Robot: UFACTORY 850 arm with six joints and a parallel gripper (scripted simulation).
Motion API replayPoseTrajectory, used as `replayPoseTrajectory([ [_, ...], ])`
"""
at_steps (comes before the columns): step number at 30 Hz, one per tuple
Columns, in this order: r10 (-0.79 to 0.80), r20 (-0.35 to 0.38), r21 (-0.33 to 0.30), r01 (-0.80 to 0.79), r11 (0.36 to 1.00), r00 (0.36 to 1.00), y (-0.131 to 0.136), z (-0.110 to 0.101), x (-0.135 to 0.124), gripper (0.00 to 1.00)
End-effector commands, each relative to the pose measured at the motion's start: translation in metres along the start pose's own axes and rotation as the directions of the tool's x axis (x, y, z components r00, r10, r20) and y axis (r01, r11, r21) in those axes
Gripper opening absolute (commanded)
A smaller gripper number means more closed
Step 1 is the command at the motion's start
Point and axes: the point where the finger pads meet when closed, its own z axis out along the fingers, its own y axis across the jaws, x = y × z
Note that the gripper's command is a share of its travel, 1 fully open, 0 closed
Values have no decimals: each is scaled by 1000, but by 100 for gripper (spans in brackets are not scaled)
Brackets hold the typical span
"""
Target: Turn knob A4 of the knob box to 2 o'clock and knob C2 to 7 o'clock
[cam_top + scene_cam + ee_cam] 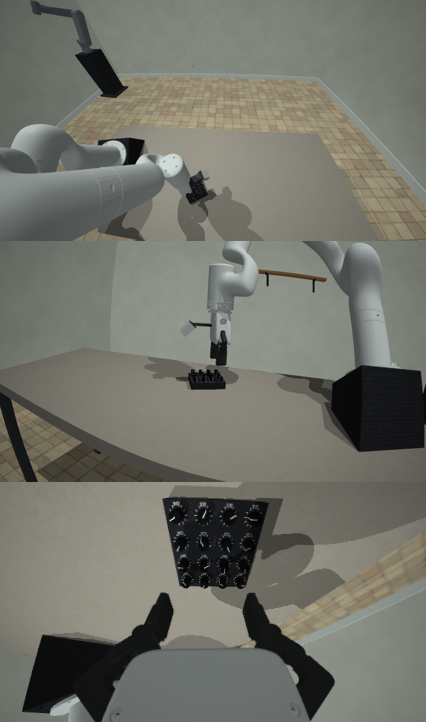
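Knob box (207,380) stands on its feet on the grey worktop (119,408), approx. mid-worktop, well apart from the black arm pedestal (379,408). Gripper (218,358) hangs above the box, pointing down, not touching it. Fingers are spread to full width w/ nothing between them.

Wrist view: knob box (214,542) lies ahead of the fingertips, clear of both; its near knob row sits just beyond the gap between the fingers, box roughly centred on that gap. Sixteen knobs in a 4 x 4 grid, each w/ a white line; printed names too small to read, so A4 and C2 cannot be told apart here.

Top view: wrist partly covers the knob box (198,191).
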Motion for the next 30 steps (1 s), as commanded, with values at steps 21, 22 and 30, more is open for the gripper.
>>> replayPoseTrajectory([
  [21,0,-2,-1,0,1000,1000,0,1,-35,100],
  [22,0,-2,-1,0,1000,1000,0,1,-36,100],
  [30,0,-2,-1,0,1000,1000,0,1,-36,100],
])
